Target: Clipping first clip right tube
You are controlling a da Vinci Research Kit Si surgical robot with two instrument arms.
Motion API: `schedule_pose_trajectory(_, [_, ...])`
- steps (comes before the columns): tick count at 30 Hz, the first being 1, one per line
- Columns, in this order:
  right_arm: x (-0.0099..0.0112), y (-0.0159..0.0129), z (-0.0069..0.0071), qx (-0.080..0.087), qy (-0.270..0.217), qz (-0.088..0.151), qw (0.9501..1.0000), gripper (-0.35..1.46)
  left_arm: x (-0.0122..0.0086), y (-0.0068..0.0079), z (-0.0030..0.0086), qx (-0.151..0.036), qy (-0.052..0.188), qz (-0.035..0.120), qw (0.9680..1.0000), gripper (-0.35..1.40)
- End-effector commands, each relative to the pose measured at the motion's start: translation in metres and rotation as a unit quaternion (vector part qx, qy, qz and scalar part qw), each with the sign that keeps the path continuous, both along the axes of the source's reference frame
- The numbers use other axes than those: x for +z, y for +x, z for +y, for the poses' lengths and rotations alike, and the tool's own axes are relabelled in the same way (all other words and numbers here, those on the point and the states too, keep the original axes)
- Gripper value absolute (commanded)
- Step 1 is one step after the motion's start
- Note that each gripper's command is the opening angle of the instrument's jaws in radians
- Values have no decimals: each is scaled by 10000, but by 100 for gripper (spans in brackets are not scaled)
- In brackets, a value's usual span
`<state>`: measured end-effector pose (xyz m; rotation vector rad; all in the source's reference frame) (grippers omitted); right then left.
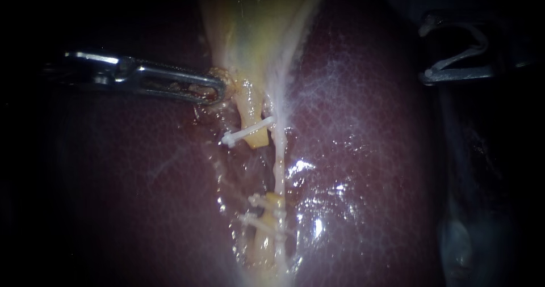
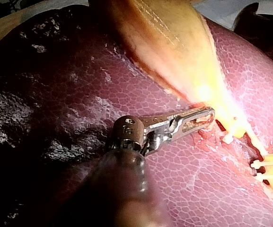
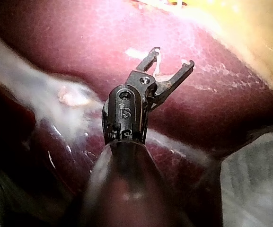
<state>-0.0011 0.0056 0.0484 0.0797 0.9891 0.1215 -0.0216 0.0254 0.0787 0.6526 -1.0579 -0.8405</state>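
The pale yellow gallbladder (image 1: 250, 26) narrows downward over the dark red liver (image 1: 369, 122). My left instrument (image 1: 218, 89) has its slotted jaws shut on the gallbladder's lower left edge; the left wrist view shows that same instrument (image 2: 211, 113) closed at the yellow neck. Below it, a short yellow tube carries a white clip (image 1: 248, 131). A thin whitish right tube (image 1: 279, 151) runs down beside it. Two more white clips (image 1: 264, 205) sit lower. My right instrument (image 1: 424, 51) hangs far to the upper right, jaws open and apart from the tubes; its hooked jaws (image 3: 171, 56) hover above the liver (image 3: 79, 38).
Wet glints mark the liver surface (image 1: 301, 165) just right of the tubes. White cloth (image 3: 259, 170) lies beside the liver in the right wrist view. The liver's left lobe (image 2: 79, 71) is dark and bumpy.
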Motion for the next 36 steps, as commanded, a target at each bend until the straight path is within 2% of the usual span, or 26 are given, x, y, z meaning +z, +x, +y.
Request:
schedule_pose_trajectory(1, [1,0,0,1,0,0,10000,50,0,0,0,0,0,0,10000,-35])
schedule_pose_trajectory(8, [1,1,0,3,-1,-1,10000,50,-10,7,5,23,32,-24,10000,-35])
schedule_pose_trajectory(12, [1,1,-1,4,-2,-1,10000,50,-25,27,19,-42,44,12,10000,-35])
schedule_pose_trajectory(16, [1,2,-1,5,-2,-2,10000,50,-46,54,39,-196,26,96,9998,-35])
schedule_pose_trajectory(19, [1,3,-2,-2,1,8,10000,50,-54,64,48,-254,-16,92,9996,-35])
schedule_pose_trajectory(25, [4,10,-7,-45,15,69,10000,50,-56,65,48,-273,-44,94,9996,-35])
schedule_pose_trajectory(28, [7,18,-15,-122,37,80,9999,50,-57,65,48,-276,-43,96,9996,-35])
schedule_pose_trajectory(30, [11,25,-22,-207,29,82,9997,50,-57,65,48,-277,-43,96,9996,-35])
schedule_pose_trajectory(36, [26,50,-49,-270,372,119,9989,50,-58,64,48,-278,-43,97,9996,-35])
